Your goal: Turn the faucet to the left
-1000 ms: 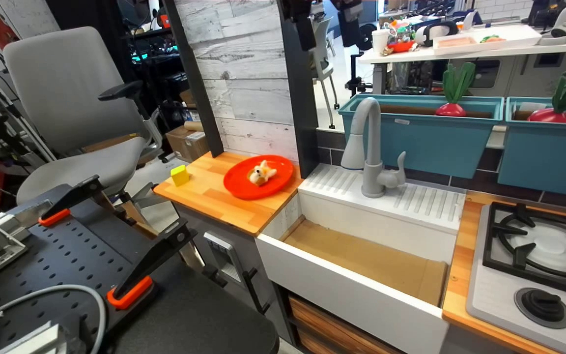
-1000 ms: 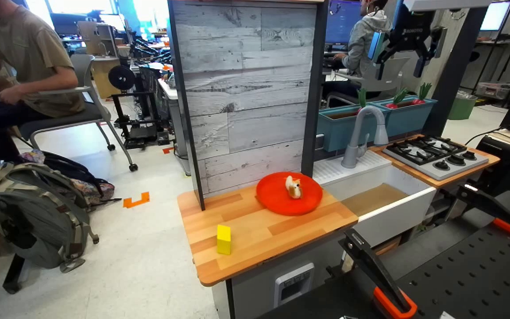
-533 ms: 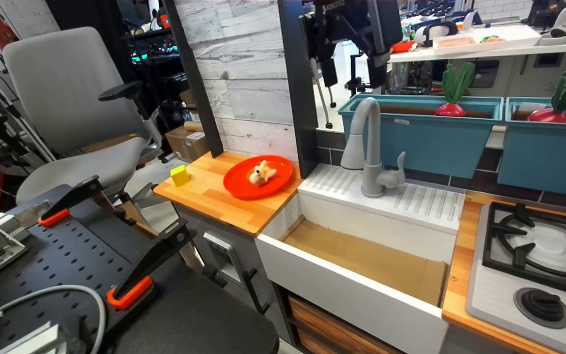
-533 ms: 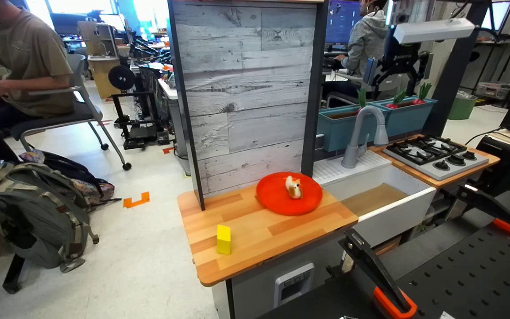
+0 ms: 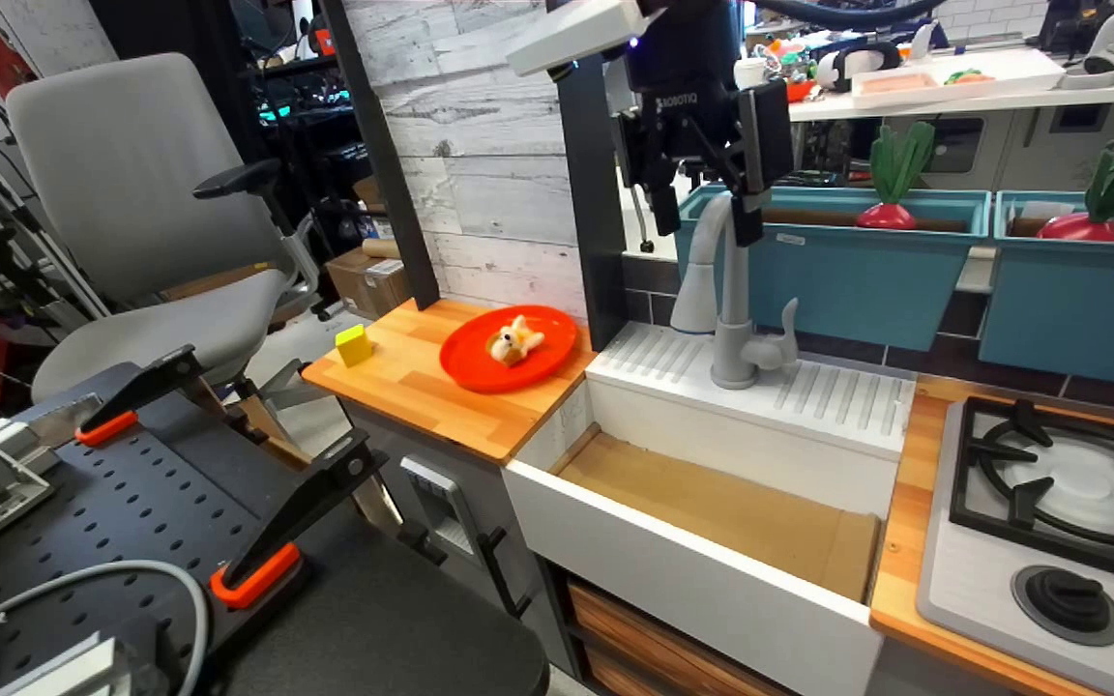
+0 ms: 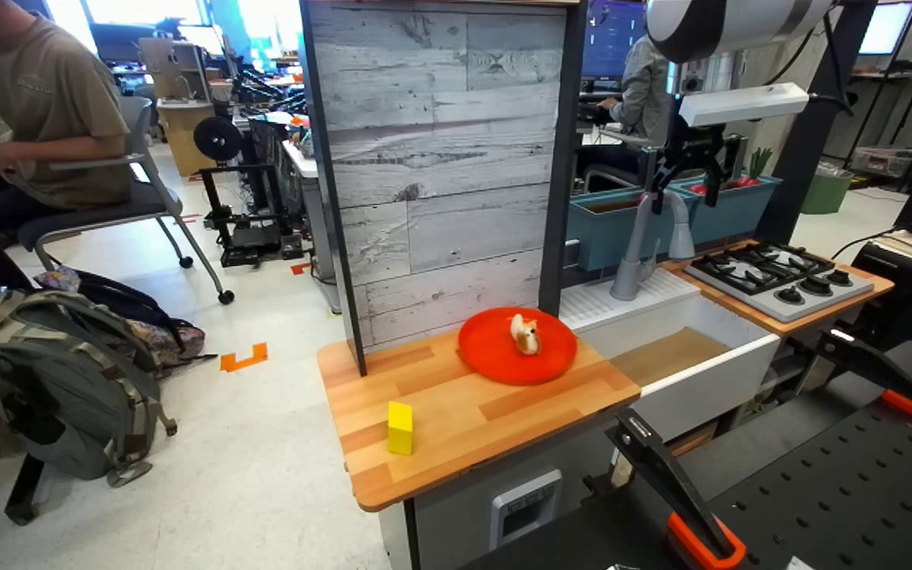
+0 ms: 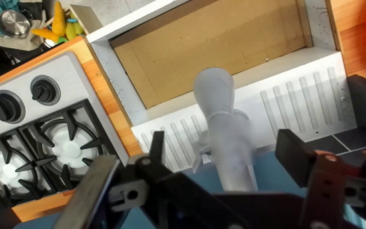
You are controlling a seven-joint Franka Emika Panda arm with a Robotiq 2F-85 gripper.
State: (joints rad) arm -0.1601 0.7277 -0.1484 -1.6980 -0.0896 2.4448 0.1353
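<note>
The faucet is a matte grey tap with an arched gooseneck. It stands upright behind the sink in both exterior views. Its spray head points over the sink in the wrist view. Its small side lever is on the stove side. My gripper is pointed down at the top of the arch, also in an exterior view. In the wrist view my open fingers lie on either side of the neck, with gaps on both sides. The neck there is partly blurred.
The white sink holds a cardboard sheet. Teal planters hang behind the faucet. A stove is beside the sink. A red plate with a toy dog and a yellow block sit on the wooden counter. A dark post stands near the gripper.
My gripper has come down from above to the top of the faucet's arch, with its fingers staying apart. The faucet has not moved.
</note>
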